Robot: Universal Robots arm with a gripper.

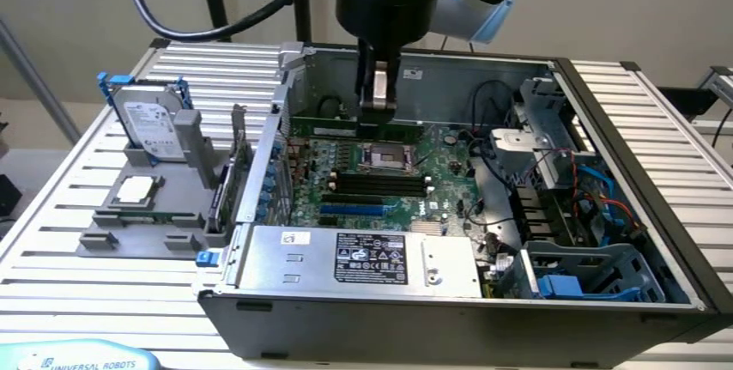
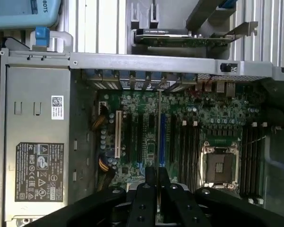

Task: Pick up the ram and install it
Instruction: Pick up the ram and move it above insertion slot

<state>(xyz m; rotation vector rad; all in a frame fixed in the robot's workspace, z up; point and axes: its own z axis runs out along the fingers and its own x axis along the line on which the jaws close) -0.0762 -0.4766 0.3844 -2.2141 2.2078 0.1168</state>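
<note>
Open computer case on a slatted desk. The robot's claw is pinched narrow on the ram, a thin green stick held on edge above the motherboard, near the empty processor socket. It appears mid-carry, not yet seated. Seating likely demands exact alignment with a black slot beside that socket.
</note>
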